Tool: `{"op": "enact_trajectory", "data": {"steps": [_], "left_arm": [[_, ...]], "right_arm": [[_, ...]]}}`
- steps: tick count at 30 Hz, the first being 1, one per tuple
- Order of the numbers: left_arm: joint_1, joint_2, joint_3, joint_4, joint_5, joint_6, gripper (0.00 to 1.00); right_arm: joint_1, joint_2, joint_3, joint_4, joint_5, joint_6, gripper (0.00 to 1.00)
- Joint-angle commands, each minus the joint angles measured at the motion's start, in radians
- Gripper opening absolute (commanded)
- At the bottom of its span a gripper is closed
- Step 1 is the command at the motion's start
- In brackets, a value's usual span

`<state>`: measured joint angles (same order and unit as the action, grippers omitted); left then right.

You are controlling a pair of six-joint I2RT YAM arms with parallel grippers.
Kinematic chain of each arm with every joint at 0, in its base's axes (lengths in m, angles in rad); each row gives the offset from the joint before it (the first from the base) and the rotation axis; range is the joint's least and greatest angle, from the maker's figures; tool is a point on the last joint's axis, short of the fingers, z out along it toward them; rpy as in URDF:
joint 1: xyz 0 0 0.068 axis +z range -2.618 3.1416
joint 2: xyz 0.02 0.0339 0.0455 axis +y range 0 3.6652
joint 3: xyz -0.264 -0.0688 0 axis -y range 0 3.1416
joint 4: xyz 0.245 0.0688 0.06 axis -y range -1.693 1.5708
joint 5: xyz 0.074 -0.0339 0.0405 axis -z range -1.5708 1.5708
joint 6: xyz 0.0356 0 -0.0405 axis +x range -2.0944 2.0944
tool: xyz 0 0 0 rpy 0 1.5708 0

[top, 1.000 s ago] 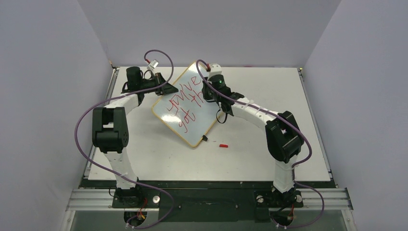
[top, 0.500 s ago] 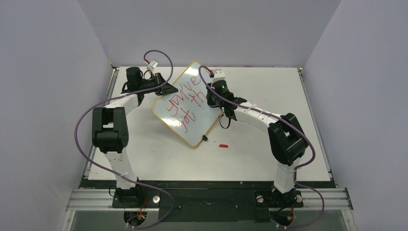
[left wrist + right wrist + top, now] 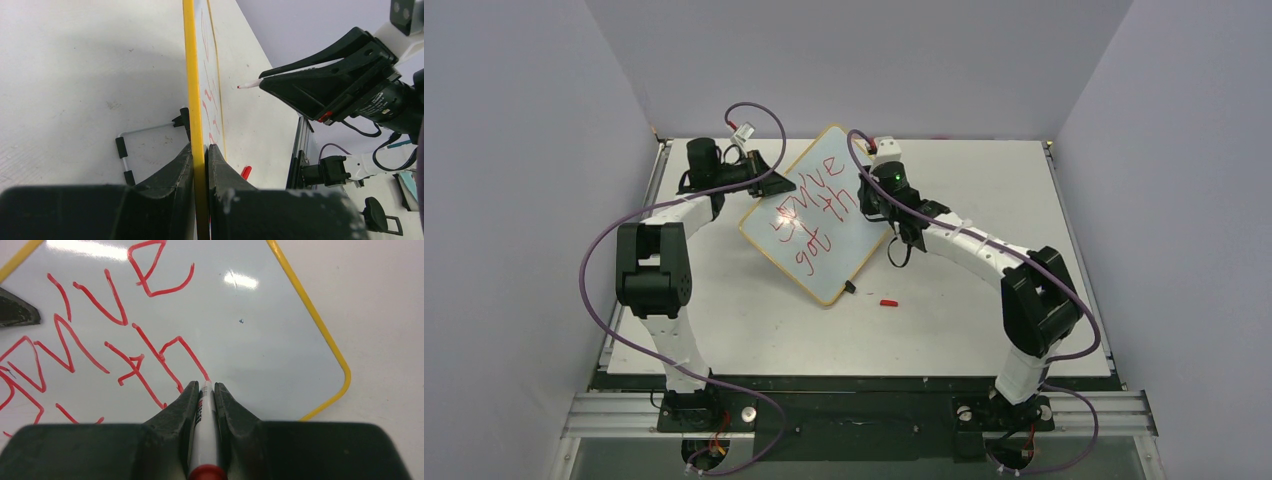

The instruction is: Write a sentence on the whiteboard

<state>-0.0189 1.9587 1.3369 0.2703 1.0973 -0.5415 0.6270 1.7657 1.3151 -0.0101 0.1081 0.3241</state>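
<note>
Top external view gives us the count: one table (image 3: 984, 300), one whiteboard (image 3: 824, 262), two arms, one marker, and a single small red piece (image 3: 888, 302) lying on the table just right of the board's near corner. The whiteboard sits mid-table, turned on the diagonal, long axis running from near-left to far-right. The sentence (image 3: 809, 210) follows that axis in two red lines, "you've" over "got th". Now the left wrist view shows what the overhead can't: the left gripper (image 3: 200, 147) has its jaws clamped on the yellow frame at the board's left edge, with the board seen edge-on (a wire stand (image 3: 126, 150) just beside it). Over to the right wrist view, and the right gripper (image 3: 205, 387) has its jaws squeezed on the marker (image 3: 204, 430), tip pointing away at the board, right at the foot of the "h"
</note>
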Motion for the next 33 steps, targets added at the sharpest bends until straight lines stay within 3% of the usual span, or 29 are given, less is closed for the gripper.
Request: {"op": "enact_trajectory", "data": {"steps": [1, 19, 33], "left_arm": [[0.001, -0.027, 0.011, 0.156, -0.005, 0.091, 0.0], [0.005, -0.021, 0.016, 0.16, 0.006, 0.088, 0.0], [0.01, -0.016, 0.012, 0.19, 0.011, 0.067, 0.0]], "right_arm": [[-0.003, -0.038, 0.051, 0.014, 0.03, -0.018, 0.0], [-0.019, 0.114, 0.244, -0.035, -0.007, -0.028, 0.0], [-0.033, 0.149, 0.258, -0.035, -0.026, -0.028, 0.0]]}}
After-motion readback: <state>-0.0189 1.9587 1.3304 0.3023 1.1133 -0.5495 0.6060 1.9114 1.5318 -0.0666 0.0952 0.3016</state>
